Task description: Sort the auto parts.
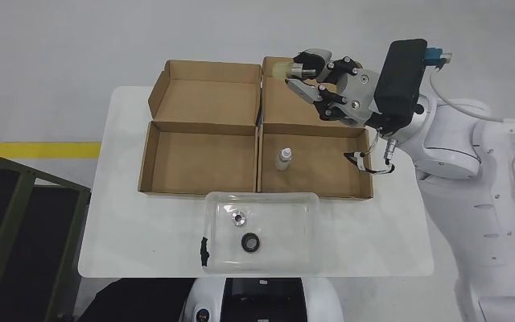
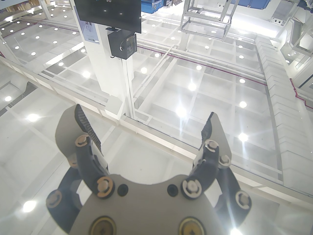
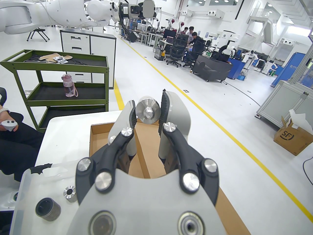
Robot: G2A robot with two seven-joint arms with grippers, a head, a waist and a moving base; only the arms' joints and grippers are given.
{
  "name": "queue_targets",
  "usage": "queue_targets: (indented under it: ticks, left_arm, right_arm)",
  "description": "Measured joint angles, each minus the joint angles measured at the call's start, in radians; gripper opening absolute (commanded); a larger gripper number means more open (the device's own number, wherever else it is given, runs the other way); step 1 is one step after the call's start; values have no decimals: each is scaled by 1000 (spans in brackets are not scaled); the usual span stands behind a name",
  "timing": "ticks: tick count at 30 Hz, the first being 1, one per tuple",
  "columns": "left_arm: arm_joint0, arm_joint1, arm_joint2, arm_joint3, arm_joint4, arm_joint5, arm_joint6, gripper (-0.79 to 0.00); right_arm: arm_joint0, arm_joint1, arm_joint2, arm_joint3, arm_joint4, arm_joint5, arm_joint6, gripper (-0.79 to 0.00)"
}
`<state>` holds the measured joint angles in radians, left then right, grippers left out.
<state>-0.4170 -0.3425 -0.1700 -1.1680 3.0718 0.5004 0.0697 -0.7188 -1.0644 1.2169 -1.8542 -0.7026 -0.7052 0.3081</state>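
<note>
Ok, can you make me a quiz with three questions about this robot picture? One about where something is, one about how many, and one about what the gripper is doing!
1. Where is the white bottle?
A. hanging in the air
B. in the right cardboard box
C. in the left cardboard box

2. How many parts lie in the clear tray?
A. one
B. two
C. four

3. What is the right gripper doing?
A. open and empty
B. shut on a shiny metal part
C. shut on a bottle

Answers:
1 B, the bottle lies on that box's brown floor.
2 B, there is a silver ring and a dark ring, nothing more.
3 B, the round metal part sits squeezed between its two fingers.
</note>
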Motion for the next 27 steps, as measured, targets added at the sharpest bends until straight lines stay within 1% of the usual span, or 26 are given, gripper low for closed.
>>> queue_targets:
  ticks: [13, 15, 23, 27]
  left_arm:
    - [0, 0, 0, 0, 0, 0, 0, 0]
    - [0, 0, 0, 0, 0, 0, 0, 0]
    - [0, 0, 0, 0, 0, 0, 0, 0]
    - [0, 0, 0, 0, 0, 0, 0, 0]
  right_arm:
    - [0, 0, 0, 0, 0, 0, 0, -785]
    - [-14, 1, 3, -8, -11, 11, 4, -785]
    - [-56, 12, 28, -39, -37, 18, 83, -785]
    - [-71, 18, 35, -47, -65, 25, 147, -785]
